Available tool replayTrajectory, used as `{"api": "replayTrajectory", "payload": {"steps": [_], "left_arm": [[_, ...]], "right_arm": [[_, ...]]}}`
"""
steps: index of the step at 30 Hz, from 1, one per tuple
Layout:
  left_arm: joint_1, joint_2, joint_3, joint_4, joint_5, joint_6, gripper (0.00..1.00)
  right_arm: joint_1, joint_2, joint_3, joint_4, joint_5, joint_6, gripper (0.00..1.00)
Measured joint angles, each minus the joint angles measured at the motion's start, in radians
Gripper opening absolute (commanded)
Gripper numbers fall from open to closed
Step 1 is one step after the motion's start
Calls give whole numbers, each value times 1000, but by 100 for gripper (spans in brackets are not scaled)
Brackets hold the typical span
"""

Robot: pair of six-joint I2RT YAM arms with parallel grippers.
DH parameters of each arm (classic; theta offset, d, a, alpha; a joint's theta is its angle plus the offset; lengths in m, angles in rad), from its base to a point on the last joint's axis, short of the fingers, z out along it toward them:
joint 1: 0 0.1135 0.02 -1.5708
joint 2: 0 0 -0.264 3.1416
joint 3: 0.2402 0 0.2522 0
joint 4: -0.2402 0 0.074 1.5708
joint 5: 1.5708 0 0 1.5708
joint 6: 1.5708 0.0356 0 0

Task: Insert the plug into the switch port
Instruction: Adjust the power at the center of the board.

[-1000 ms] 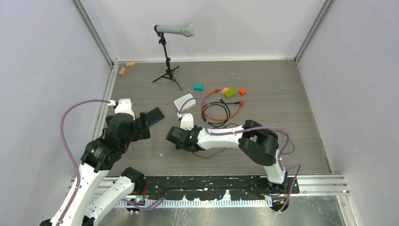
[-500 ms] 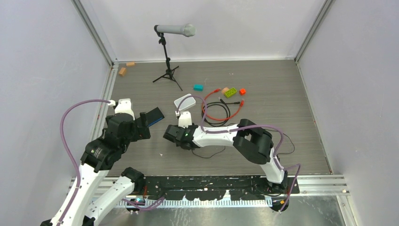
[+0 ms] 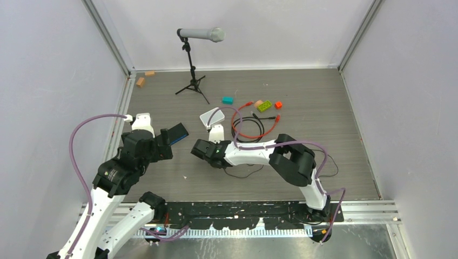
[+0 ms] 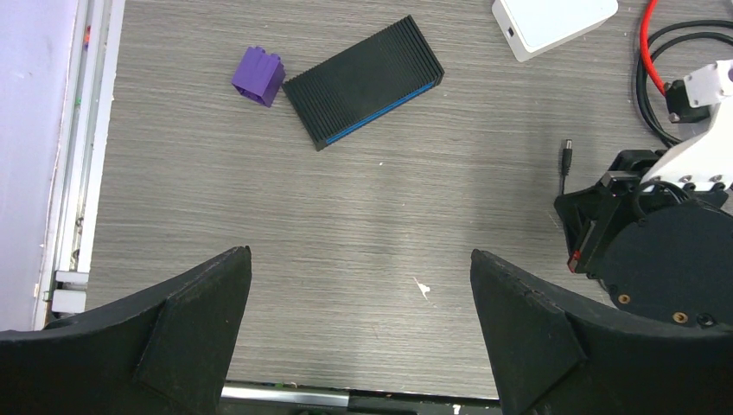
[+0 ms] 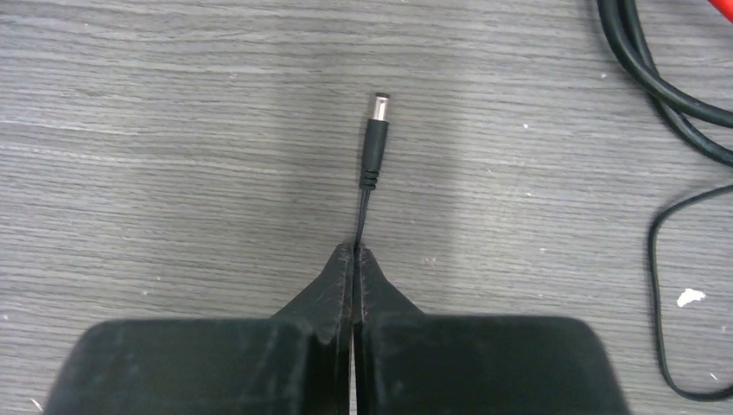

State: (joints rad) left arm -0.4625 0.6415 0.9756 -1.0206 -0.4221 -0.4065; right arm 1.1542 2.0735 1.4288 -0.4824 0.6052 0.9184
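Observation:
The switch [image 4: 363, 82], a flat ribbed black box with a blue edge [image 4: 380, 106], lies on the table at the far left [image 3: 177, 133]; I cannot make out its port. The thin red cable [image 3: 244, 120] loops mid-table, and its plug [image 3: 277, 117] lies free at one end. My right gripper [image 5: 356, 251] is shut on a thin black cable just behind its barrel connector [image 5: 375, 138], low over the table [image 3: 201, 149]. My left gripper [image 4: 359, 328] hangs wide open above bare table, near the switch, holding nothing.
A white rounded box [image 3: 211, 116] sits by the cable coils [image 3: 254, 129]. A purple block [image 4: 258, 76] touches the switch's far corner. Teal [image 3: 227, 100], green [image 3: 264, 106] and orange [image 3: 278, 104] bricks lie further back. A microphone stand [image 3: 193, 81] rises at the back left.
My right gripper has closed from open onto the thin black cable and shifted slightly. The left arm has stayed still and open.

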Motion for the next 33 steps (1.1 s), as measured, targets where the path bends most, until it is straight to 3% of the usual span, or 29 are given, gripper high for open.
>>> {"api": "replayTrajectory", "payload": {"steps": [8,14,23,25,29,31,33], "left_arm": [[0,-27,0,3,18,0,100],[0,-90,3,74,124,-48,98],[0,26,-102,250,336,-165,90],[0,48,-131,274,372,-189,90],[0,30,-154,280,388,-215,93],[0,6,-156,280,378,-221,94],[0,-8,-160,280,367,-226,94]], "right_arm": [[-5,-135,-177,43,-38,-78,0],[-6,-316,-314,72,-99,-158,0],[-6,-606,-481,154,-198,-273,0],[-6,-634,-509,163,-209,-291,8],[-6,-649,-531,160,-211,-288,47],[-6,-649,-538,161,-206,-274,56],[-6,-653,-551,160,-198,-258,59]]}}
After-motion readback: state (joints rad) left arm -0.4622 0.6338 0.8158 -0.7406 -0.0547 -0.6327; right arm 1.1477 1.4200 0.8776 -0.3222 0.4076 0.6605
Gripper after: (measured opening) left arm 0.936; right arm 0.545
